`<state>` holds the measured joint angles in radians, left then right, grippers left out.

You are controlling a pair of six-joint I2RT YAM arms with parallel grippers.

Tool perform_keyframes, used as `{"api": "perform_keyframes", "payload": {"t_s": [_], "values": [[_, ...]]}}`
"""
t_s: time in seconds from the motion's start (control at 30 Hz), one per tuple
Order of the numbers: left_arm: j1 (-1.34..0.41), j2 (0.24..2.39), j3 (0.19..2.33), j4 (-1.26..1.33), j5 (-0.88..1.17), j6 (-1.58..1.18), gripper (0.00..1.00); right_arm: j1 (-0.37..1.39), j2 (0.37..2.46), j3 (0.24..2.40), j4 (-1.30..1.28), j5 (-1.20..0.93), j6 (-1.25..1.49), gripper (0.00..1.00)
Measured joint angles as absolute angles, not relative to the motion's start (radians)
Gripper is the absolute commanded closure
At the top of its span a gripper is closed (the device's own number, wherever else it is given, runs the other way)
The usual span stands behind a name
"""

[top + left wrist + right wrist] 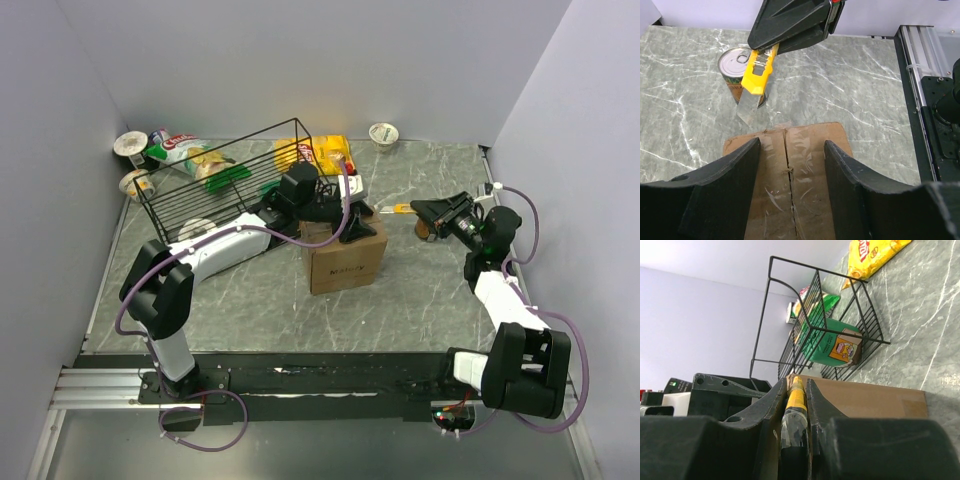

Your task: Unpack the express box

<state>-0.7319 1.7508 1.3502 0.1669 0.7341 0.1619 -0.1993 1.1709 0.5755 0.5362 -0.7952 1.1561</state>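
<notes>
1. Centre of the grey marble-veined table [420,300], there's the express box [345,262]. It's a squat cube of matte brown cardboard with a dark printed word on its near side, and it stands near the front corner of the wire basket [225,175].
2. The left gripper [790,195] is over the box lid and released. Its two broad, curved black fingers [722,192] are spread wide, one on either side of the centre seam, with only the lid between them.
3. That seam runs straight down the lid as a thin dark line where the two flaps meet. A strip of clear tape [805,165] covers it, glossy, wrinkled and catching the light.
4. The right gripper [774,49] comes in from the right side of the box, clenched on a utility knife [759,75]. The knife's chunky yellow plastic handle is pinched between wedge-shaped black jaws.
5. The blade [747,107] is out: flat dull steel, angled downward, with its tip just off the box's right edge. Whether it touches the cardboard, I can't tell.
6. Right behind the knife stands a tin can [735,57], round, with a shiny metal lid, a ring pull and a dark label.
7. The wire basket is a long rectangular open grid of thin black rods. A green carton [832,345] with a cartoon picture on its end lies inside.
8. Behind the basket, a crinkly yellow chip bag [325,150] lies flat on the table.
</notes>
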Motion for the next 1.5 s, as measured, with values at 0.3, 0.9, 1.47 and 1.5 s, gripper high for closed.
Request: {"api": "perform_keyframes", "payload": {"t_s": [0.3,0.9,1.47,1.5], "values": [[-0.734,1.751,1.349,0.168,0.719,0.162,0.43,-0.163,1.171,0.576,0.534,-0.783,1.160,1.00],[-0.774,1.761,1.370,0.147,0.584,0.188,0.51,-0.165,1.054,0.630,0.235,-0.726,1.083,1.00],[-0.780,1.791,1.390,0.168,0.544,0.176,0.58,-0.221,1.002,0.706,0.021,-0.720,0.957,1.00],[-0.780,1.792,1.391,0.170,0.543,0.174,0.59,-0.222,1.002,0.709,0.014,-0.719,0.951,1.00]]}}
